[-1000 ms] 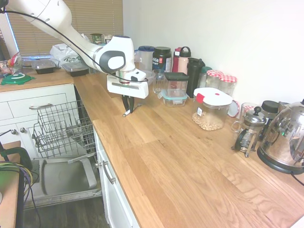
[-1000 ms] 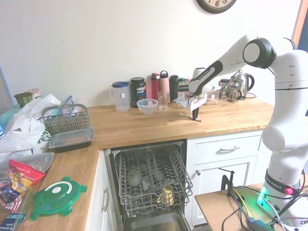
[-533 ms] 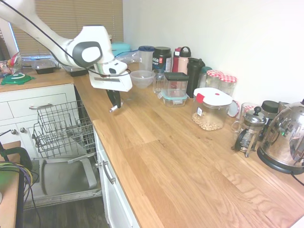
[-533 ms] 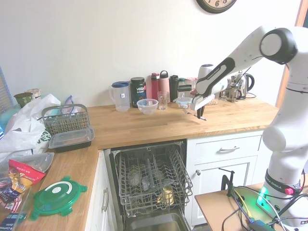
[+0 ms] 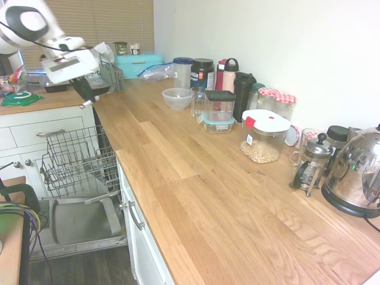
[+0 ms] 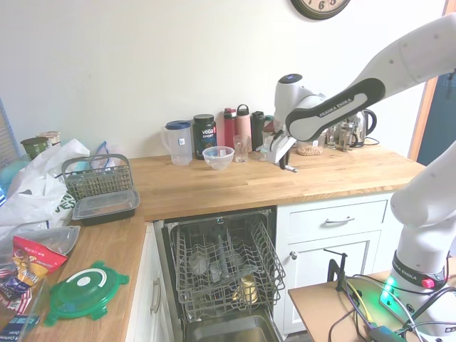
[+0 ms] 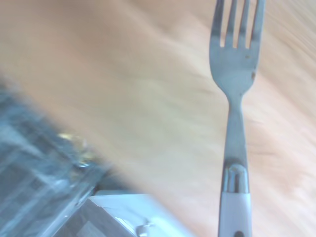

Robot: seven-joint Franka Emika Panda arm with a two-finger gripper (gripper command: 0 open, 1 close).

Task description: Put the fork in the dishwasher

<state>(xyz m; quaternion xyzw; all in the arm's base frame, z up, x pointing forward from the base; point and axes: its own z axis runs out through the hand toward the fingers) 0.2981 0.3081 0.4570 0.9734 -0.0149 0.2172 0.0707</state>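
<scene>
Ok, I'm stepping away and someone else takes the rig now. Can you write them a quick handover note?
Gripper: shut on the fork, held in the air above the wooden counter.
Dishwasher: door open, wire rack pulled out, a few items already in it.
Done: fork picked up off the counter.
Left: carry the fork over the rack, lower it in, release.

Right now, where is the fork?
The fork is held in the gripper, in the air above the wooden counter's edge, near the open dishwasher's rack; the wrist view shows its tines clearly.
</scene>
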